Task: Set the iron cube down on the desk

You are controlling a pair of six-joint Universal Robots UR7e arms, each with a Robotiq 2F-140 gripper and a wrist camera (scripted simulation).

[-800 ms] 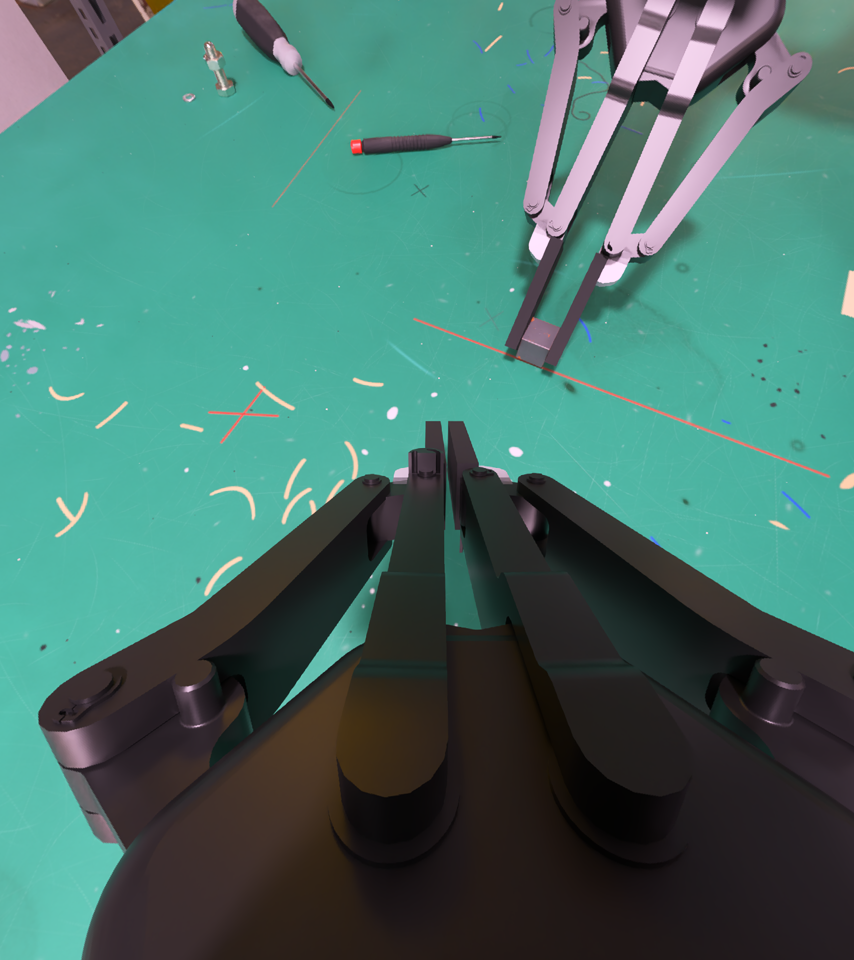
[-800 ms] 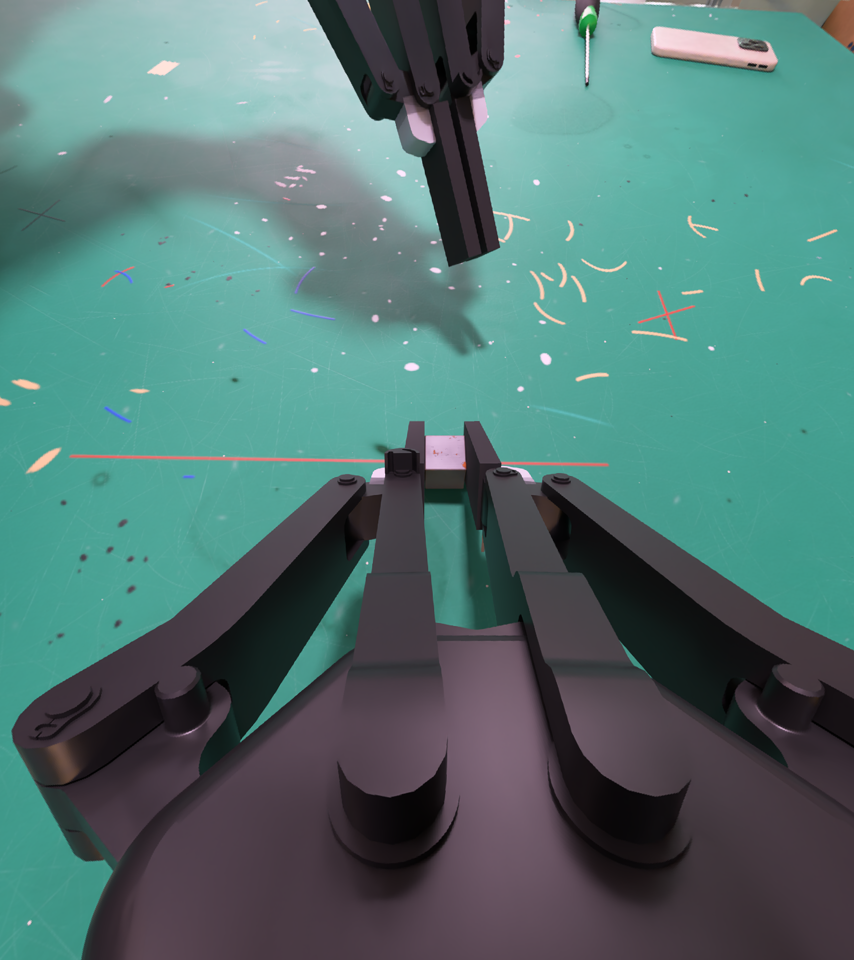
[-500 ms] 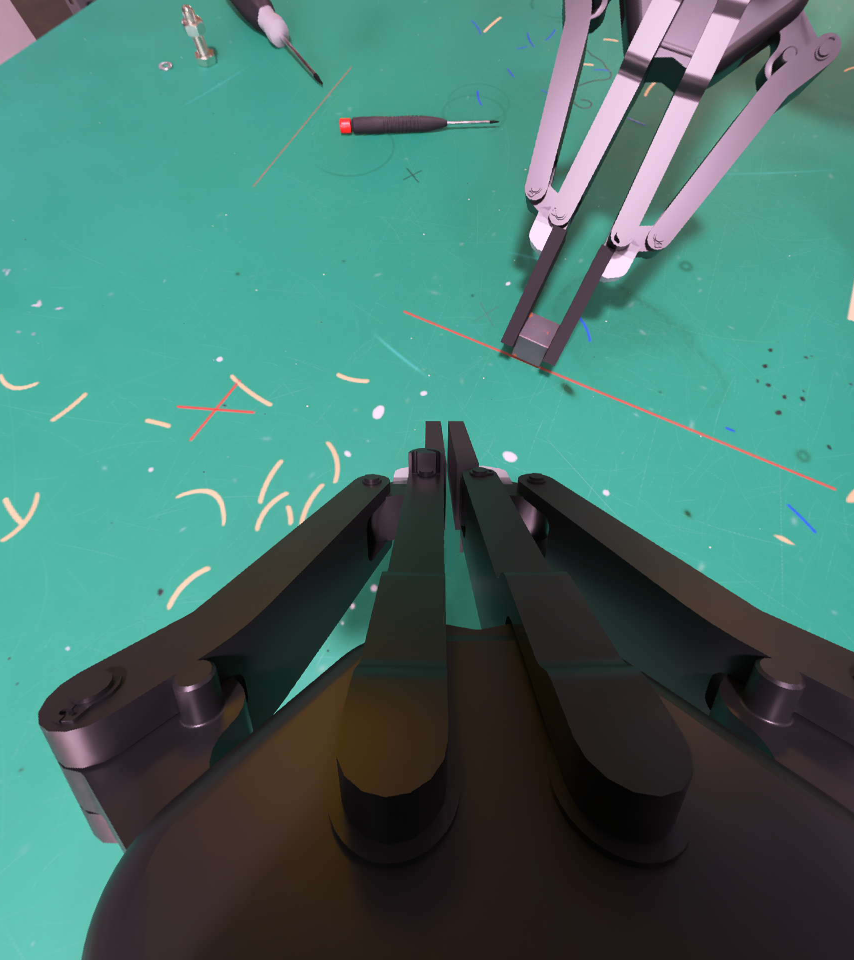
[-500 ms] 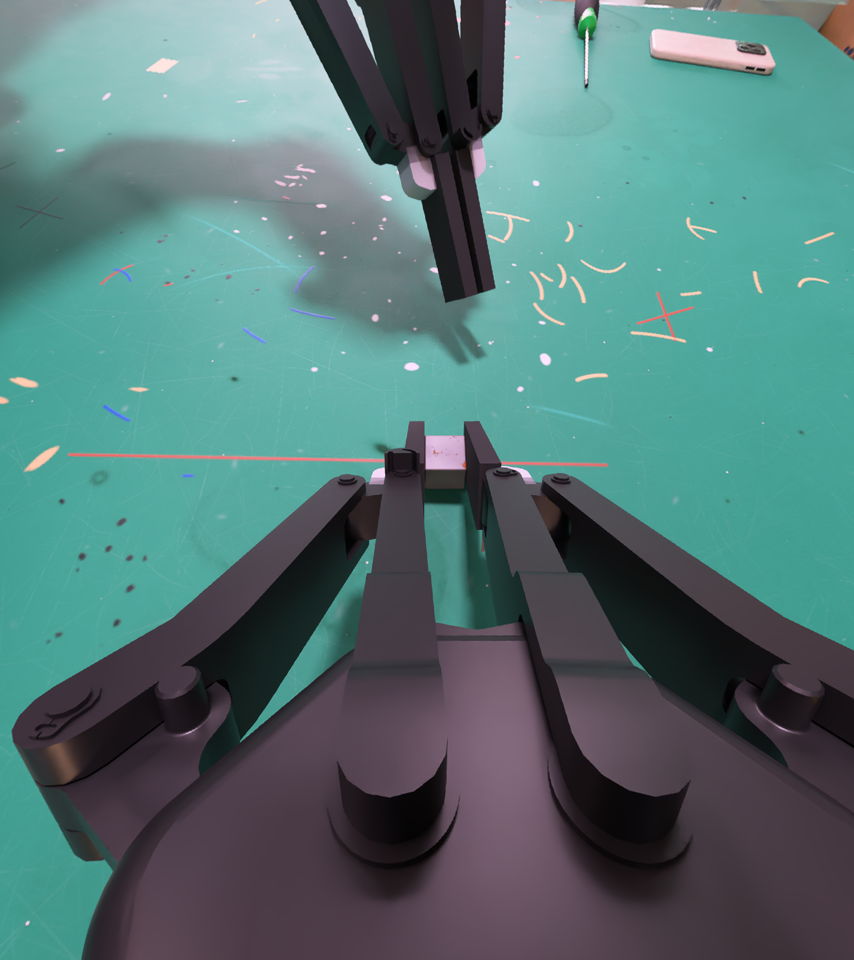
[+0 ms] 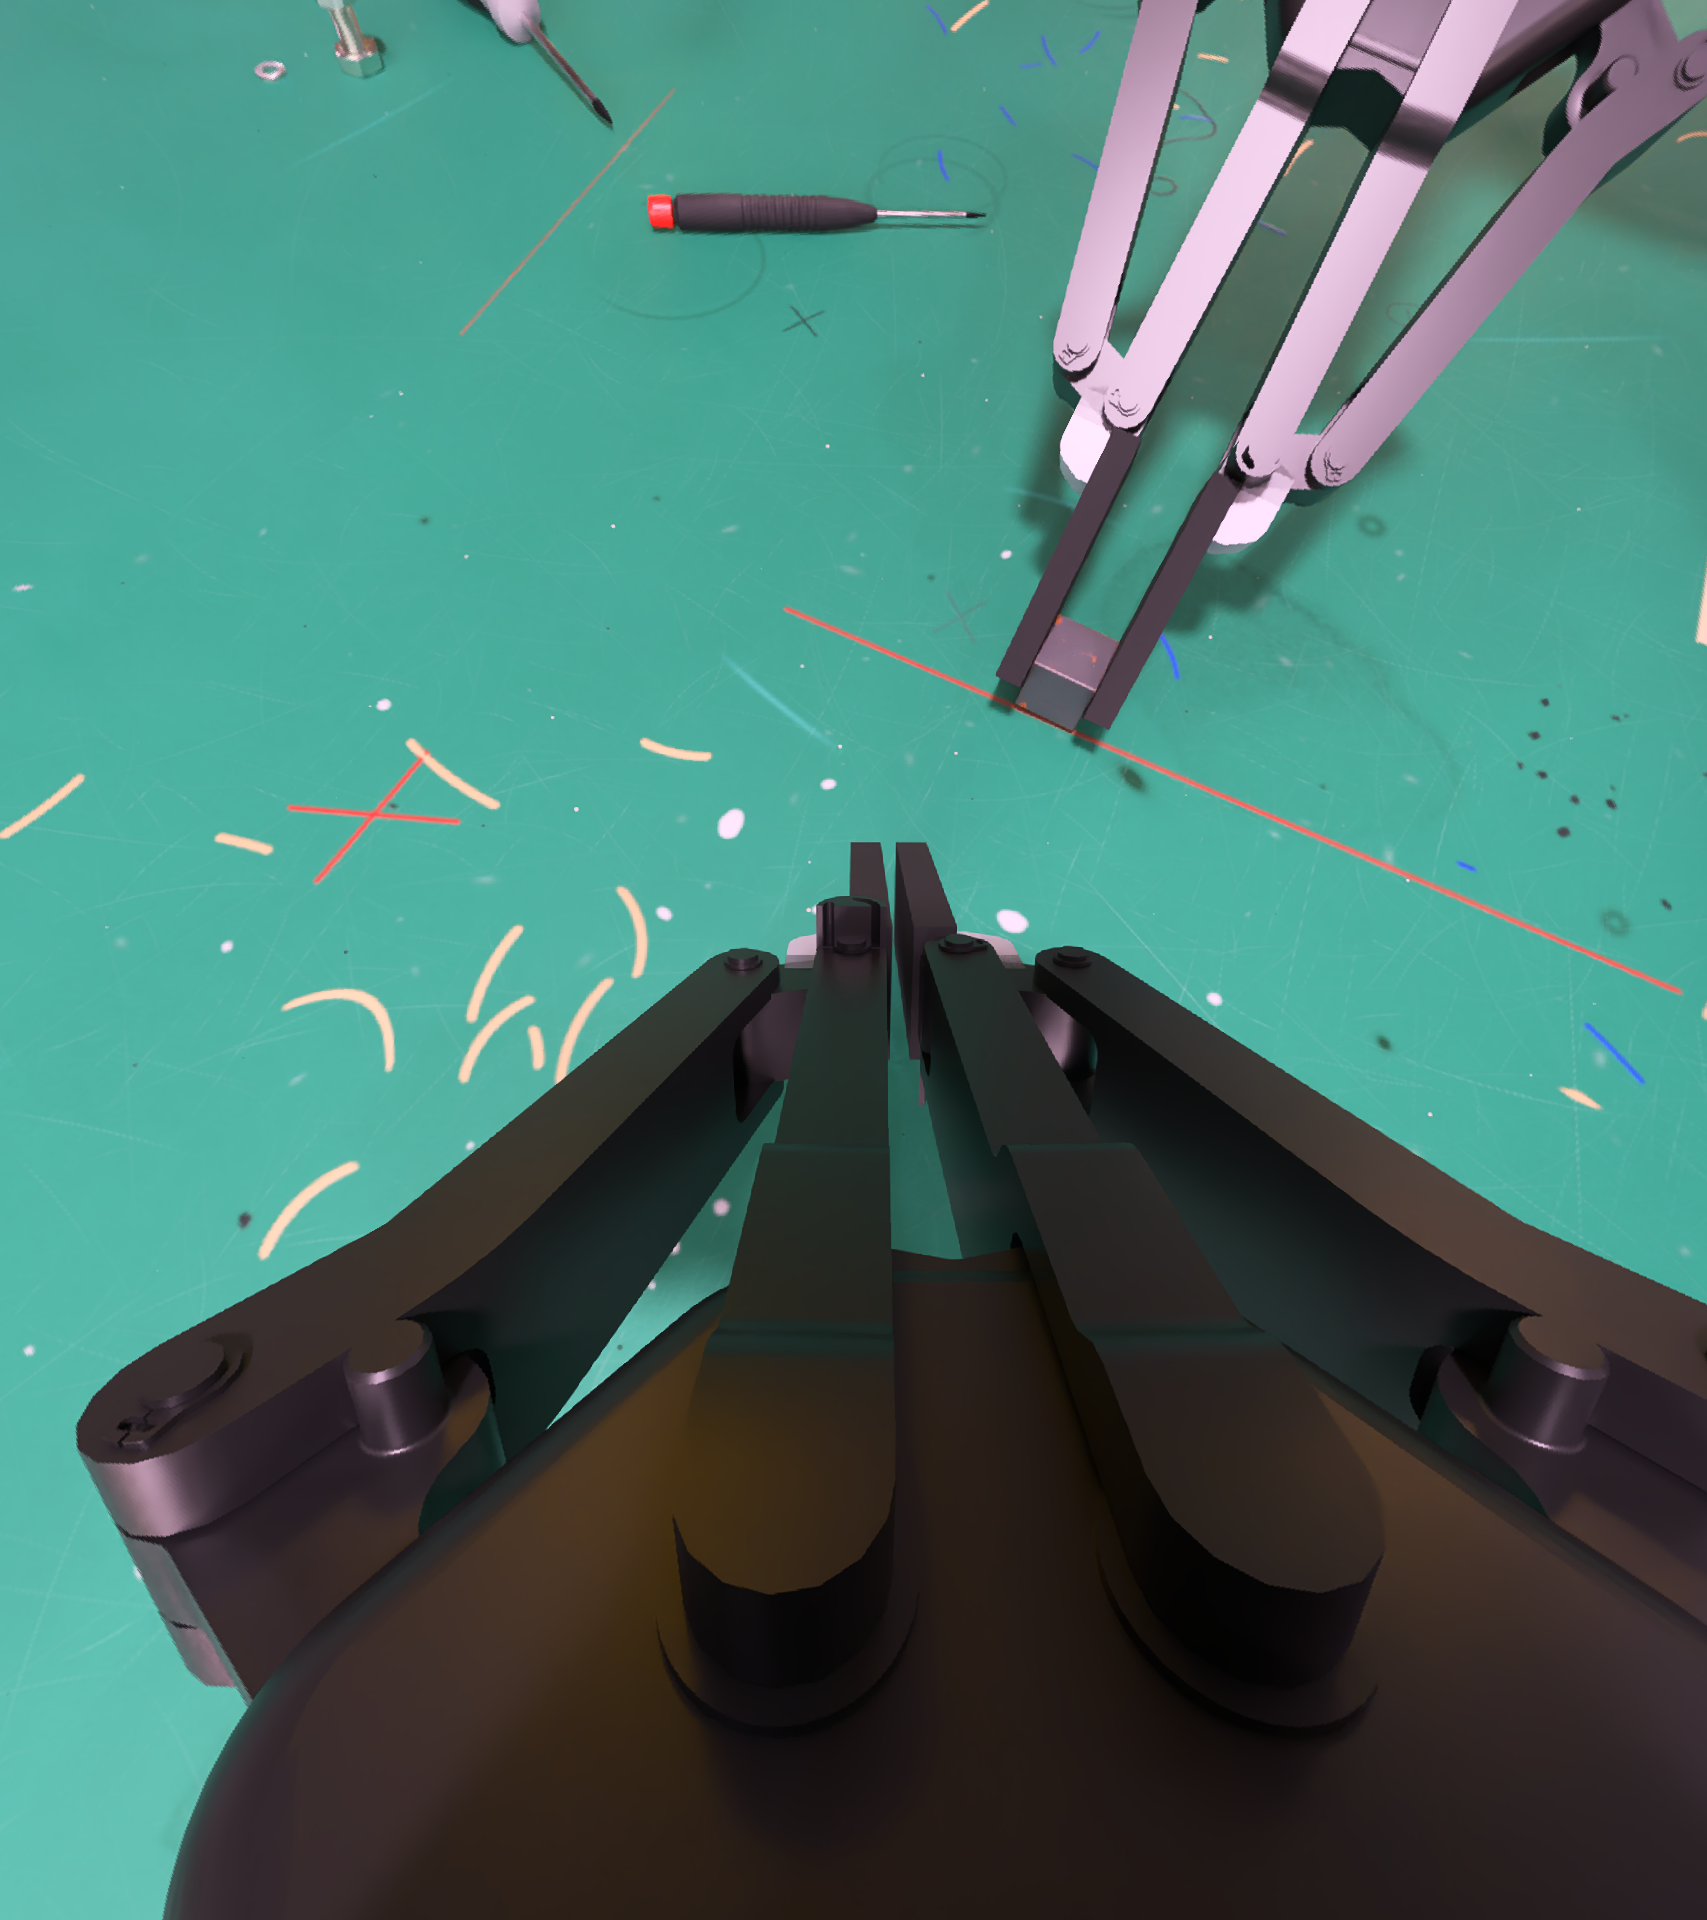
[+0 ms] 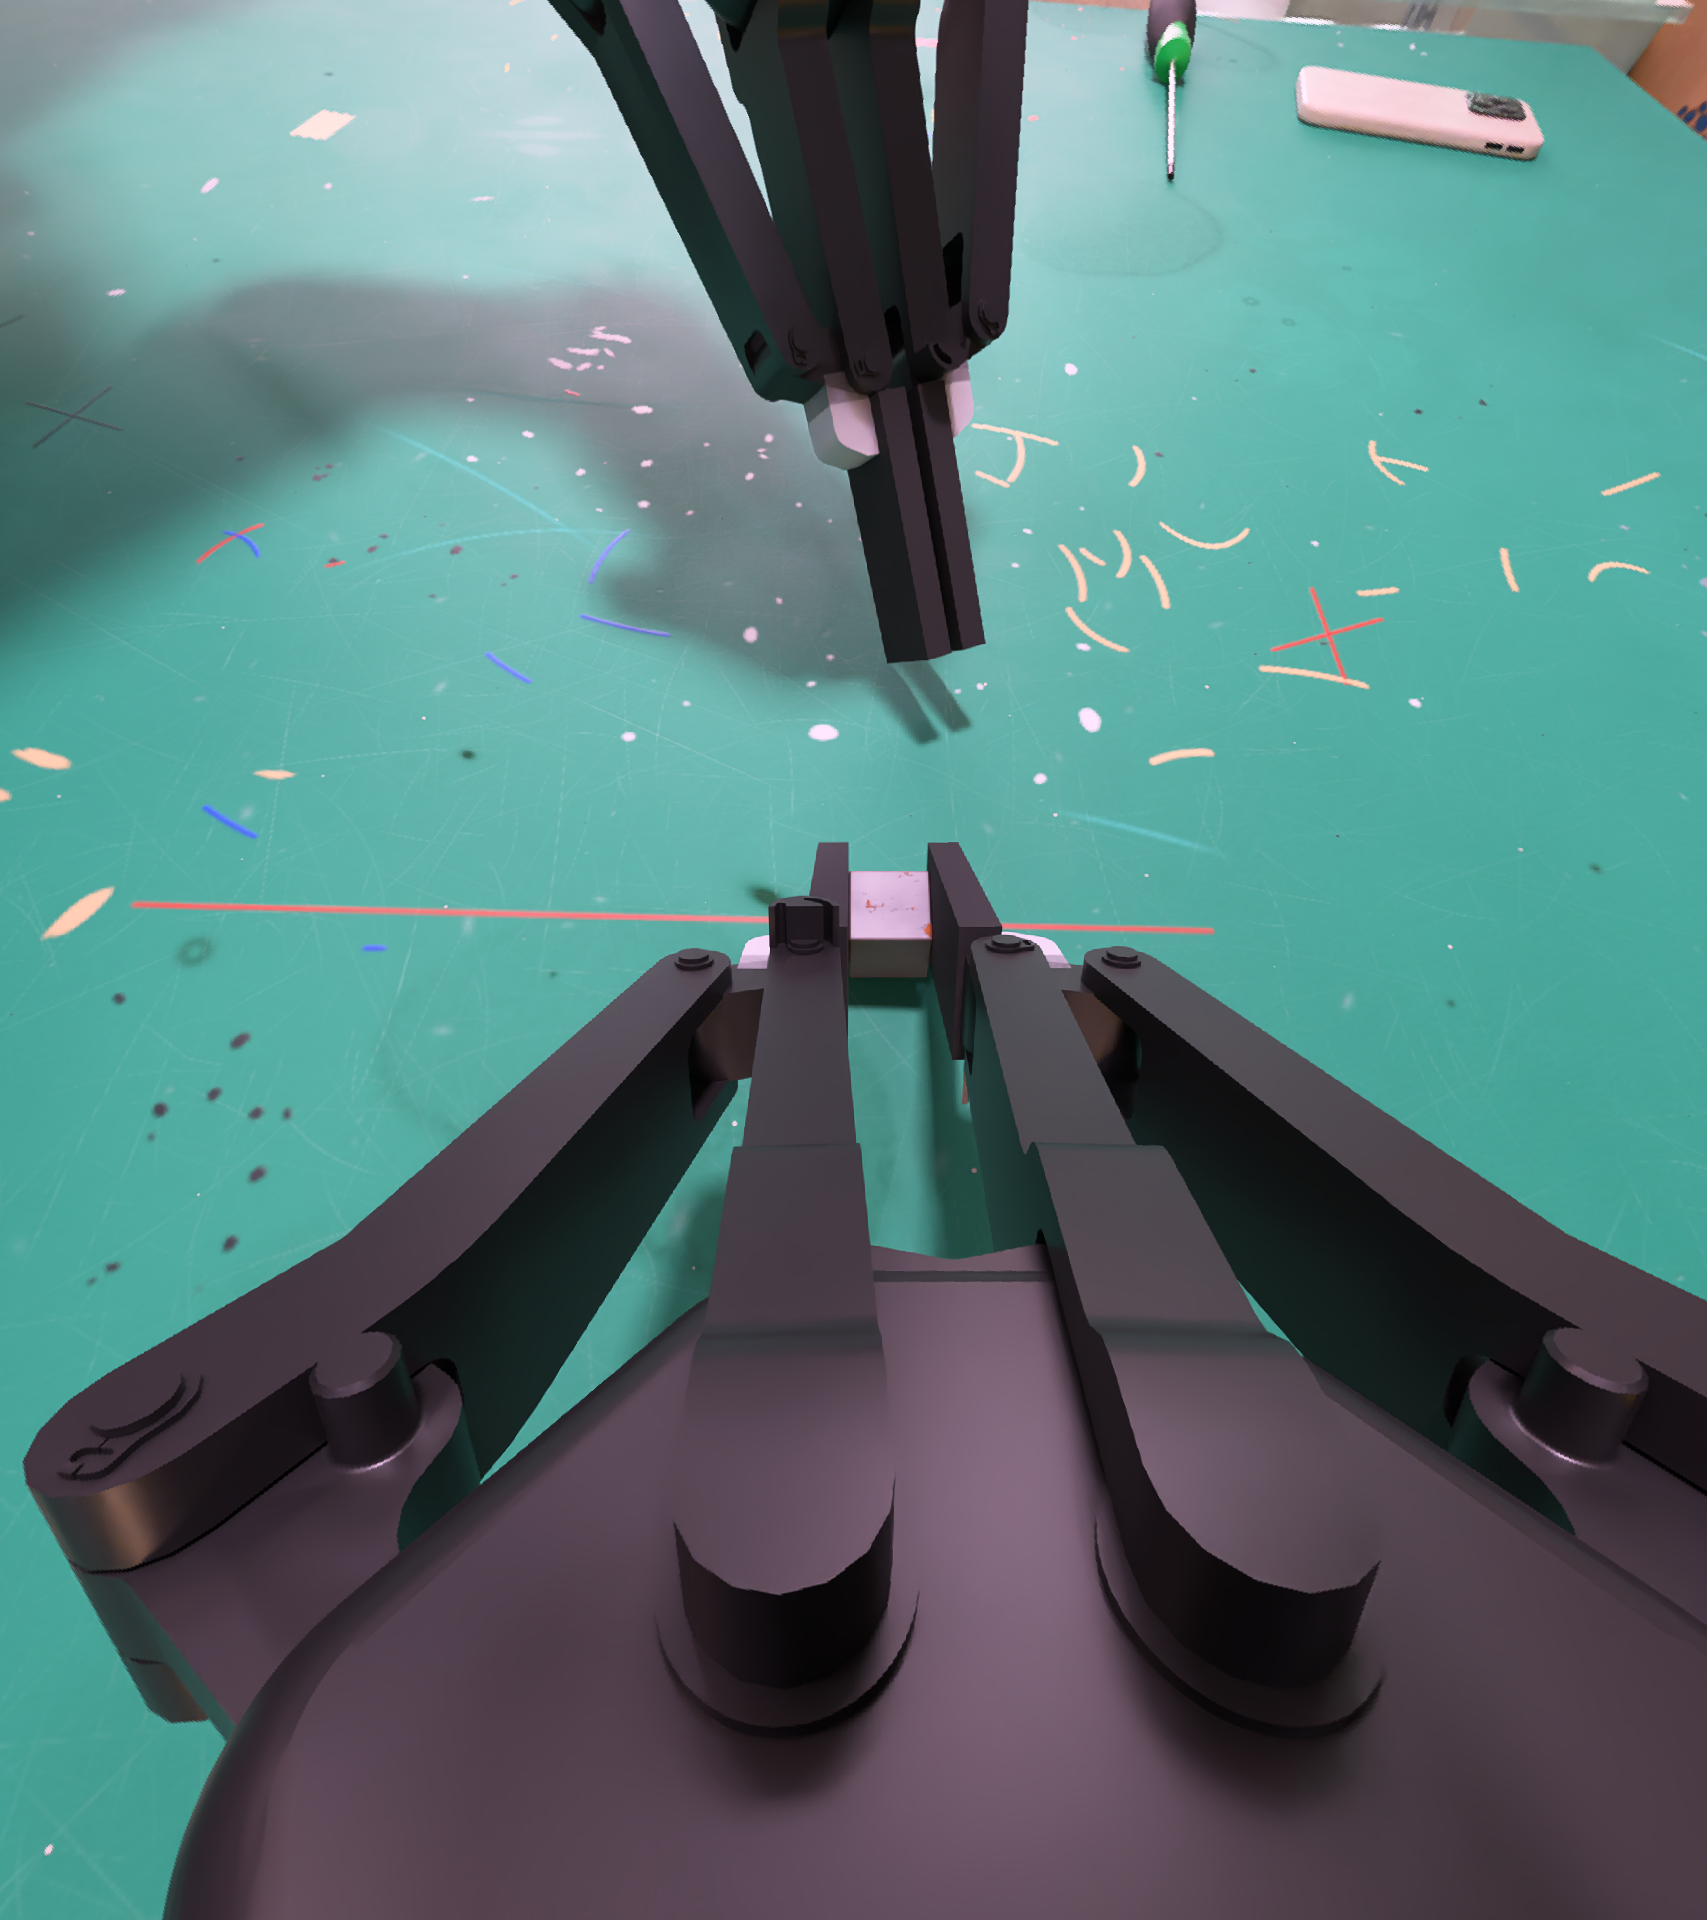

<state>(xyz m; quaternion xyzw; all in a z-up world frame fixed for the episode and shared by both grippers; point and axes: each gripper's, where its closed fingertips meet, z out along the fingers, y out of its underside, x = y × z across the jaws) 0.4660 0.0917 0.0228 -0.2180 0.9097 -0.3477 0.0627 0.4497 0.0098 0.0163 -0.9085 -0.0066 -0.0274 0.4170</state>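
A small grey iron cube (image 6: 888, 914) with rust specks sits between the fingertips of my right gripper (image 6: 888, 883), which is shut on it, low at the green desk (image 6: 413, 1039) over a thin red line. In the left wrist view the cube (image 5: 1065, 675) shows between the right gripper's fingers (image 5: 1055, 597), its bottom at or very near the desk surface. My left gripper (image 5: 888, 868) is shut and empty, hovering above the desk short of the cube. It also shows in the right wrist view (image 6: 932, 634), beyond the cube.
A black screwdriver with a red cap (image 5: 776, 212), another screwdriver tip (image 5: 568, 78) and a bolt (image 5: 350, 42) lie at the far left. A green-handled screwdriver (image 6: 1171, 73) and a pale phone (image 6: 1415, 109) lie at the far right. Paint marks cover the desk.
My left gripper has moved closer to the cube and lower toward the desk, staying shut. My right gripper and the cube have not visibly moved.
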